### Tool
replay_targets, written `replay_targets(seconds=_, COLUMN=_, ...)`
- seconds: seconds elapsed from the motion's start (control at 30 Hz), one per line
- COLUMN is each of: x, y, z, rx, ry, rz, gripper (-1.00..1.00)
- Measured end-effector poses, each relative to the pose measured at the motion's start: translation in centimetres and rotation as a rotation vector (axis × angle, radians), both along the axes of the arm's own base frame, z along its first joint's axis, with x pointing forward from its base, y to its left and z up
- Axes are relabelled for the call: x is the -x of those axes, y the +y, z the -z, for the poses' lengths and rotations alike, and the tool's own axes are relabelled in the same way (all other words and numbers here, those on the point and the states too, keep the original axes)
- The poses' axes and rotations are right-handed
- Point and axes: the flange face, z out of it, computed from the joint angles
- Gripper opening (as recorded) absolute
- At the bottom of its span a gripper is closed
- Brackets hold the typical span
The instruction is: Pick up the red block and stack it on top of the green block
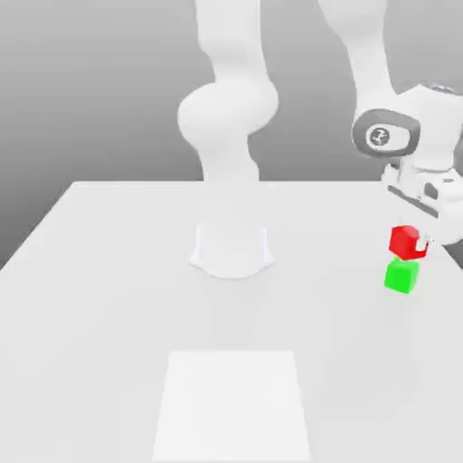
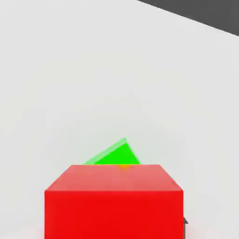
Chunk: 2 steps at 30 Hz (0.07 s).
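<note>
- I counted one red block (image 1: 405, 240), and my hand camera gave me that same single red block (image 2: 113, 200) close up.
- I counted one green block (image 1: 401, 276); a corner of it (image 2: 115, 155) showed past the red one on the hand camera.
- I saw one white arm (image 1: 226, 108) with one gripper (image 1: 419, 242).
- I had one table (image 1: 108, 298), with one pale square patch (image 1: 233, 402) marked on it.

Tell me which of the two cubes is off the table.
The red block, held in the gripper just above the green block. The green one sits on the white table.
</note>
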Motion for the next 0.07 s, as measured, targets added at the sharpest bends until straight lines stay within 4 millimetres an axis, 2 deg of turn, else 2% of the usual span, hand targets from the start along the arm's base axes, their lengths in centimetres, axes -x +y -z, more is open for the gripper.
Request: replay_targets(seconds=0.07, x=0.00, y=0.00, z=0.00, rx=0.000, ry=0.000, rz=0.000, gripper=1.00)
